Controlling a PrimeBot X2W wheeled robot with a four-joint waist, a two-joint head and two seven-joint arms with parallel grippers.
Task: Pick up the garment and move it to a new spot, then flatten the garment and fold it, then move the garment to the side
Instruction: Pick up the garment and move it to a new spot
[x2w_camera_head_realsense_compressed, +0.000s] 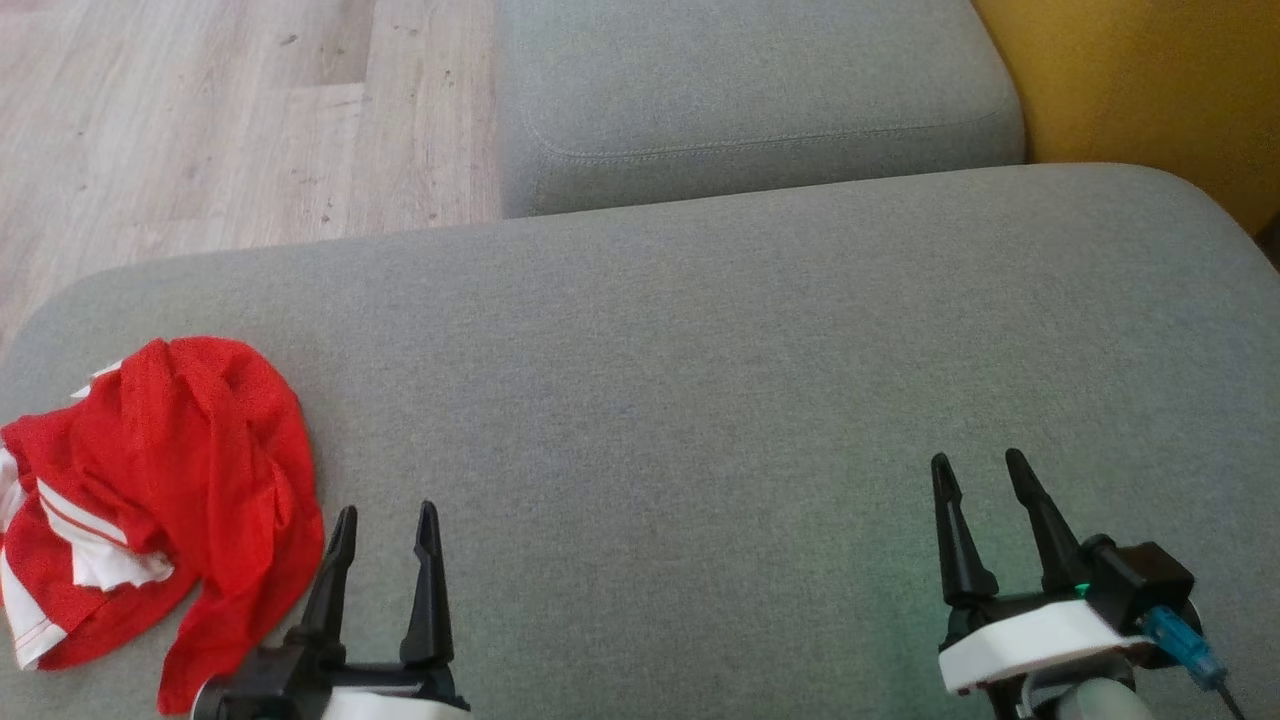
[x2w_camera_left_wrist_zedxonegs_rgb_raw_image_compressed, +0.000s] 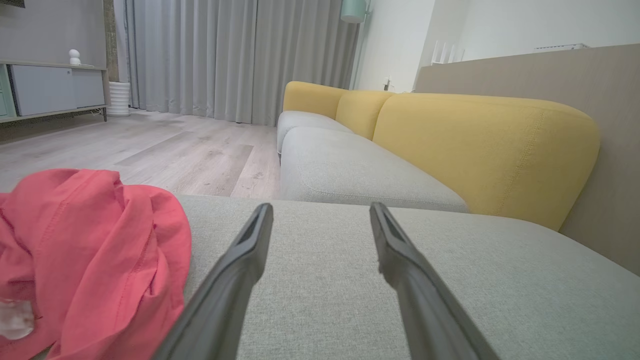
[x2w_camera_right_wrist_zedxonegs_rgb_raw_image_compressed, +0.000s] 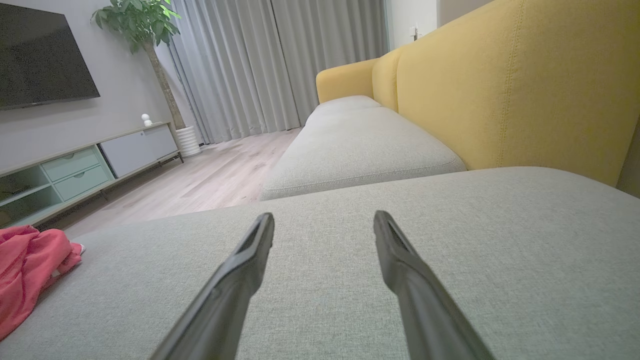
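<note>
I'm holding my left hand (x2w_camera_head_realsense_compressed: 388, 508) spread just beside the crumpled garment (x2w_camera_head_realsense_compressed: 180, 480) for the pickup, right hand (x2w_camera_head_realsense_compressed: 978, 458) spread, empty, over bare cushion (x2w_camera_head_realsense_compressed: 700, 350).

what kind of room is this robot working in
Most likely a home living room: a grey and yellow sofa, a wall TV over a low cabinet, and long curtains.

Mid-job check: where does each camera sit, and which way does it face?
Head: on the head, looking down at the grey cushion; left hand and right hand, both open, at the bottom edge.
Left wrist: low over the cushion, facing the curtains; own hand open.
Right wrist: likewise, further right; own hand open.
Shared: all three show the red garment at left.
</note>
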